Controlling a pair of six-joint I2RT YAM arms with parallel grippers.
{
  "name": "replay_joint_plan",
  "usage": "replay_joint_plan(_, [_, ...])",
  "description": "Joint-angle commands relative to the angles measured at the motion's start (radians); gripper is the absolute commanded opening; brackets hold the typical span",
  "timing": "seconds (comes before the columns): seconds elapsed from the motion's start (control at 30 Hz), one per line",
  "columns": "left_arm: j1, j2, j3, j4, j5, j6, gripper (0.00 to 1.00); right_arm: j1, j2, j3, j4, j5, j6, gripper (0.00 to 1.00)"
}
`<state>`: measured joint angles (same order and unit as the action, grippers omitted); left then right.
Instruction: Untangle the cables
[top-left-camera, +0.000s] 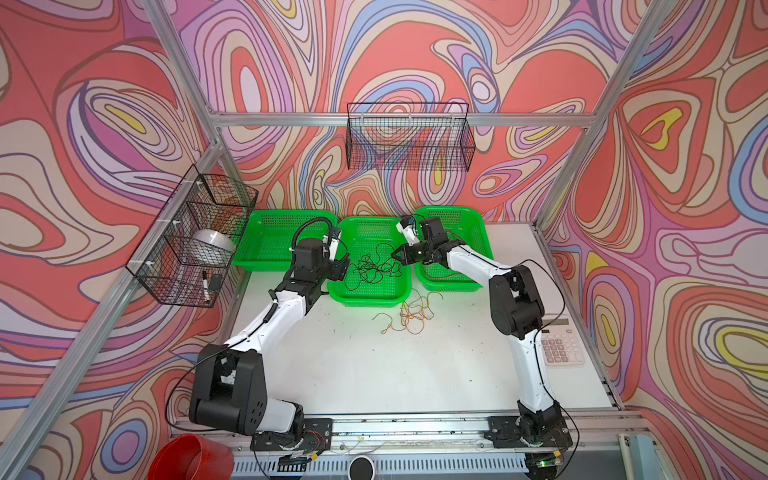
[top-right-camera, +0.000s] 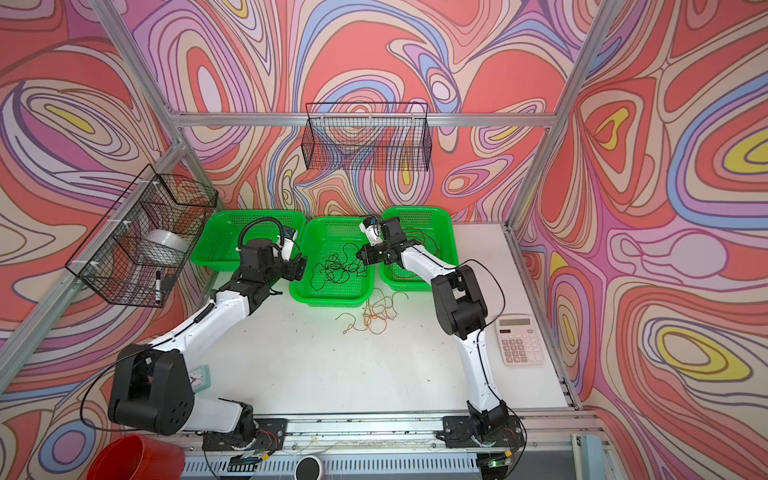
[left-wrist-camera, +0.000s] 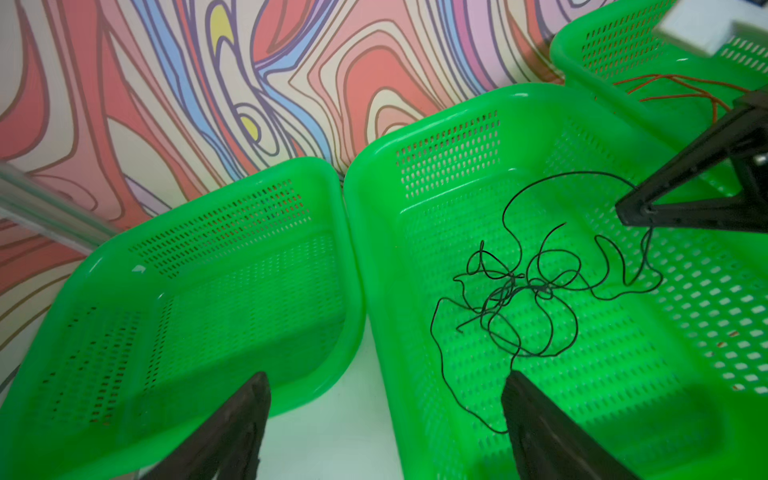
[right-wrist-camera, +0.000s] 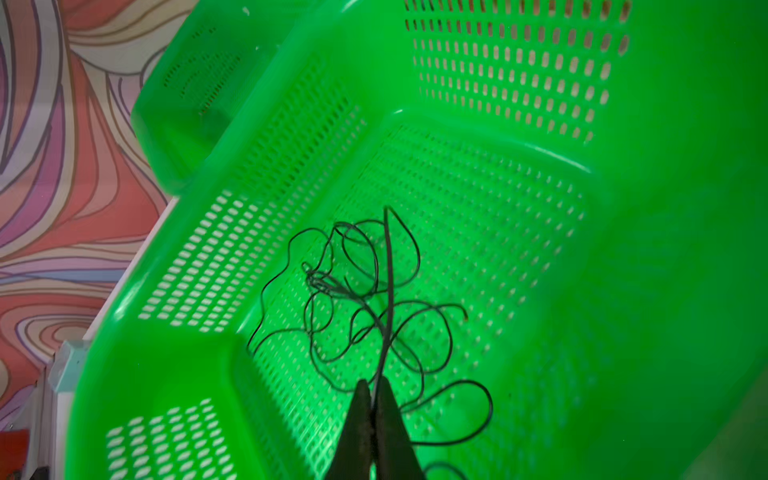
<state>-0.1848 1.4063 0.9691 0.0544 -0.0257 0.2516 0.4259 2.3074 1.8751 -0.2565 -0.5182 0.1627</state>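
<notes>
Right gripper (right-wrist-camera: 374, 384), at three o'clock of the green perforated plastic basket (top-left-camera: 368, 300), clamps the thin black wire (left-wrist-camera: 513, 288); left gripper (left-wrist-camera: 385, 376) gapes empty. Pulling could cinch what seems a knot.

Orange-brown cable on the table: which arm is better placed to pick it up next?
Left, probably. The left gripper has its jaws open and empty beside the middle basket, while the right gripper is shut on the black cable. The orange-brown cable lies in front of that basket.
</notes>
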Motion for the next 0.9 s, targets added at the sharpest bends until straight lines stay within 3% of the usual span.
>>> replay_joint_plan(0.0, [0.012, -0.067, -0.013, -0.093, -0.042, 0.020, 0.89, 0.001, 0.037, 0.066, -0.007, 0.075, 0.014, 0.00])
replay_joint_plan(0.17, [0.012, -0.174, -0.039, -0.146, 0.076, 0.018, 0.84, 0.017, 0.018, 0.074, -0.026, 0.124, -0.020, 0.00])
replay_joint_plan(0.23, [0.010, -0.215, -0.062, -0.159, 0.171, 0.019, 0.82, 0.021, -0.004, 0.079, -0.036, 0.145, -0.034, 0.14])
replay_joint_plan(0.33, [-0.015, -0.264, -0.104, -0.178, 0.305, 0.032, 0.80, 0.023, -0.035, 0.090, -0.062, 0.179, -0.047, 0.44])
replay_joint_plan(0.4, [-0.061, -0.281, -0.128, -0.203, 0.348, 0.066, 0.79, 0.025, -0.073, 0.080, -0.066, 0.206, -0.057, 0.52])
replay_joint_plan(0.5, [-0.154, -0.275, -0.144, -0.263, 0.368, 0.083, 0.77, 0.025, -0.158, 0.037, -0.043, 0.213, -0.067, 0.60])
replay_joint_plan(0.7, [-0.323, -0.265, -0.203, -0.268, 0.356, 0.016, 0.72, 0.025, -0.400, -0.115, -0.039, 0.229, -0.088, 0.63])
replay_joint_plan(0.87, [-0.456, -0.171, -0.260, -0.220, 0.223, -0.026, 0.71, 0.025, -0.683, -0.403, -0.021, 0.290, -0.104, 0.63])
